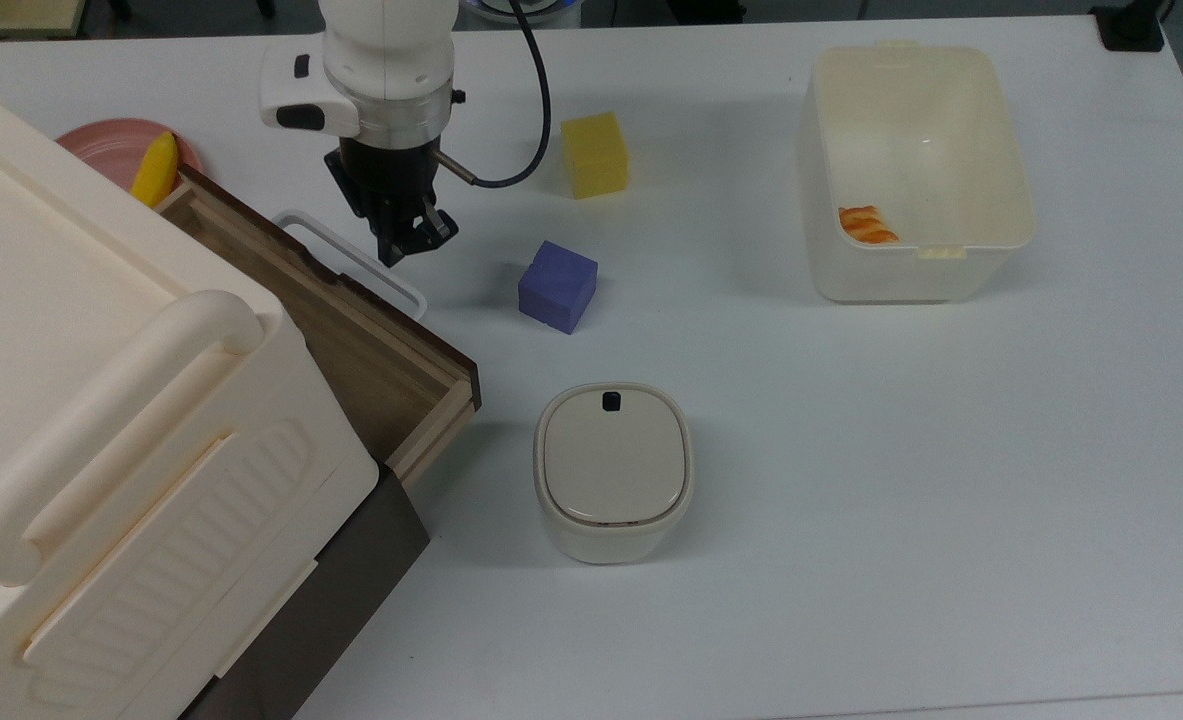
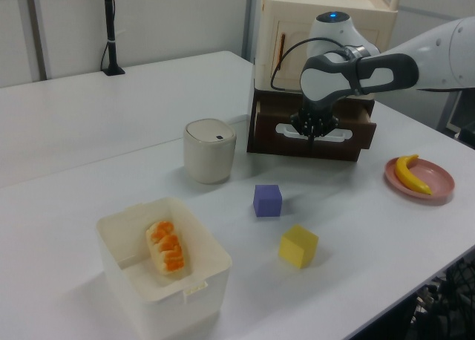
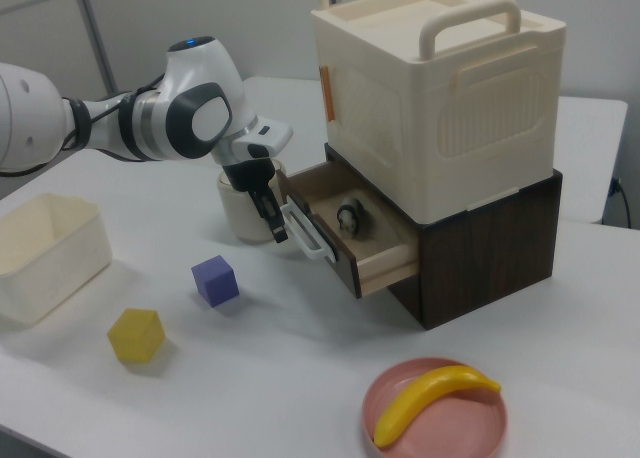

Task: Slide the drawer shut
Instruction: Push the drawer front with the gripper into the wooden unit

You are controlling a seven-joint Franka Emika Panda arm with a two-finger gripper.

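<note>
**Operator:** Reporting drawer position: where is the unit?

**Technician:** The wide shallow wooden drawer with dark brown front panel point(image 3: 318, 250) stands pulled out from the dark brown cabinet base point(image 3: 480, 246); a cream plastic box with a top handle point(image 3: 440, 88) sits on that base; a small dark wheel-like object point(image 3: 348, 217) lies on the drawer floor, kind uncertain.

**Operator:** Gripper status?

**Technician:** The black two-finger gripper point(image 1: 403, 243) points down just beside the white loop handle point(image 1: 351, 262) on the drawer front; the fingers point(image 3: 271, 224) sit close together with nothing between them; whether they touch the handle cannot be told.

**Operator:** Surrounding items?

**Technician:** On the white table point(image 1: 851, 480): a purple cube point(image 1: 557, 286) near the gripper; a yellow cube point(image 1: 595, 155) beyond it toward the top view's upper edge; a small beige lidded container point(image 1: 613, 470) near the drawer's corner; a translucent white plastic bin point(image 1: 914, 170) holding an orange-and-white food item point(image 1: 867, 224), well apart at the top view's right; a pink plate point(image 3: 435, 413) carrying a yellow banana point(image 3: 432, 396), beside the cabinet.
</note>
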